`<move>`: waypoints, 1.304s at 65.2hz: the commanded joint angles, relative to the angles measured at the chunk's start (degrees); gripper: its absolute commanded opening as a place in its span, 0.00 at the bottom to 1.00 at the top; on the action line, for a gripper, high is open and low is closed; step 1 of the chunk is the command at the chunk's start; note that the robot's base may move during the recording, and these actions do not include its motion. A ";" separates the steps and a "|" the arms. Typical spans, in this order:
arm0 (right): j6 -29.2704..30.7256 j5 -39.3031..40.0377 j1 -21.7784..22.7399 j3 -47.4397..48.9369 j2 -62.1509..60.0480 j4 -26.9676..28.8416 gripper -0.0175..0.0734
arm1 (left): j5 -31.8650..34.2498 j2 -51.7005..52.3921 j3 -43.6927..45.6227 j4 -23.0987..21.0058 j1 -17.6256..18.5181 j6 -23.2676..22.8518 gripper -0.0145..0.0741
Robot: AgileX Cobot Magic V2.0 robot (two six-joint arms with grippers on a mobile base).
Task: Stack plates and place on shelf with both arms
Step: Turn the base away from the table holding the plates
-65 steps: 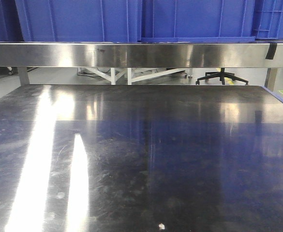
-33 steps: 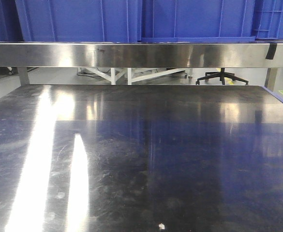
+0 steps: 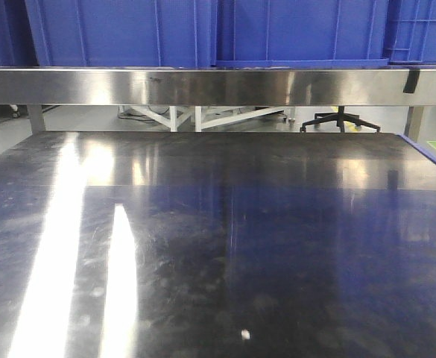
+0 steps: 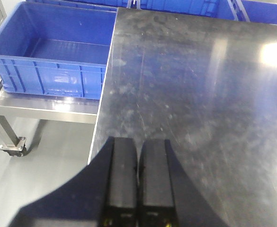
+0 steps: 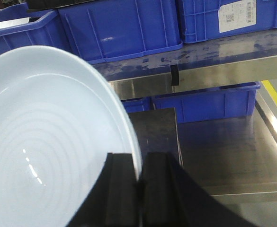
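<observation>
A plate (image 5: 48, 142) is pinched at its rim by the right gripper (image 5: 139, 164); the left gripper (image 4: 138, 145) is closed, empty, above the table (image 4: 204, 94).

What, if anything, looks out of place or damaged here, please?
Nothing looks damaged or spilled. The plate clamped by its rim in the right gripper appears intact. Minor oddities only: a small white speck on the tabletop near the camera, and black tape on the shelf rail.

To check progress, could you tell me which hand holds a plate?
The right hand, gripping the pale plate by its rim; the left hand is shut, empty, over the table.
</observation>
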State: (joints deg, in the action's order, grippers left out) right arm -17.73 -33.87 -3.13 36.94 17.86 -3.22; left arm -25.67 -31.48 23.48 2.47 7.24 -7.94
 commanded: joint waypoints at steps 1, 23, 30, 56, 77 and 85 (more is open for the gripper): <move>0.12 5.72 0.38 1.58 0.37 -0.35 0.26 | 4.22 0.01 1.67 0.03 0.37 -0.21 0.27; 0.12 5.77 0.38 1.56 0.37 -0.35 0.26 | 4.22 0.01 1.67 0.03 0.37 -0.21 0.27; 0.12 5.77 0.38 1.56 0.37 -0.35 0.26 | 4.22 0.01 1.67 0.03 0.37 -0.21 0.27; 0.12 5.77 0.38 1.56 0.37 -0.35 0.26 | 4.22 0.01 1.67 0.03 0.37 -0.21 0.27; 0.12 5.77 0.38 1.56 0.37 -0.35 0.26 | 4.22 0.01 1.67 0.03 0.37 -0.21 0.27; 0.12 5.77 0.38 1.56 0.37 -0.35 0.26 | 4.22 0.01 1.67 0.03 0.37 -0.21 0.27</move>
State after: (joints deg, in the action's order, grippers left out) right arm -17.73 -33.90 -3.13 36.94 17.86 -3.22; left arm -25.67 -31.48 23.48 2.47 7.24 -7.94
